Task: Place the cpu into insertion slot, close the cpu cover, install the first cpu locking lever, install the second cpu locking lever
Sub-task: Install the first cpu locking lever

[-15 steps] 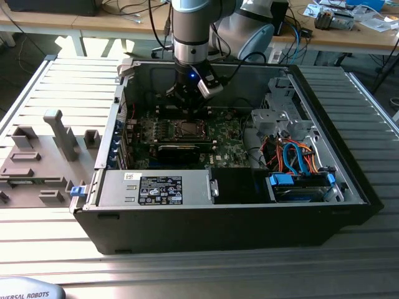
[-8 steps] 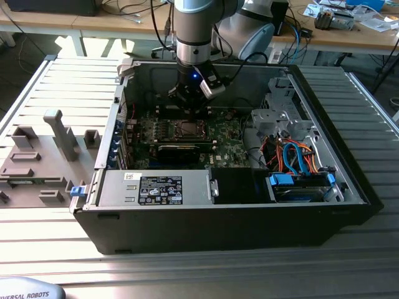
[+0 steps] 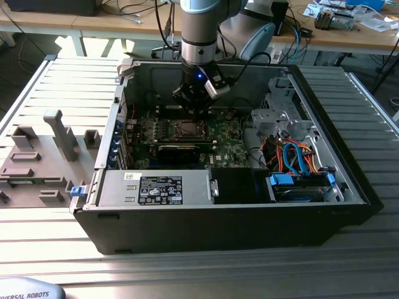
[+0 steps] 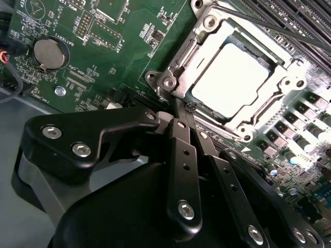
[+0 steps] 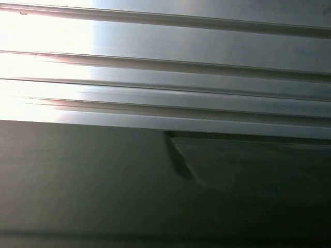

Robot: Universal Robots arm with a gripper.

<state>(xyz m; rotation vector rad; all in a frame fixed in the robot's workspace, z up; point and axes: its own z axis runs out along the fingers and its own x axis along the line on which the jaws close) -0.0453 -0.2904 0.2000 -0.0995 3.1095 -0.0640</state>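
Note:
In the second wrist view the cpu (image 4: 230, 80) lies flat in its socket, silver top up. The cpu cover (image 4: 282, 98) lies down around it, the chip showing through its window. My gripper (image 4: 187, 111) is shut, with the two black fingers (image 4: 182, 155) pressed together. Their tips sit at the near corner of the cover frame, and I cannot tell whether they touch it. A thin dark lever rod (image 4: 269, 23) runs along the frame's far side. In the exterior view the gripper (image 3: 190, 112) hangs just above the insertion slot (image 3: 189, 129) inside the open computer case.
A long black card (image 3: 177, 149) lies right in front of the socket. A power supply (image 3: 156, 187) stands at the case front. The drive cage (image 3: 287, 118) and orange and blue cables (image 3: 293, 156) are on the exterior view's right. Grey fixtures (image 3: 56, 137) stand on the ribbed table outside the case.

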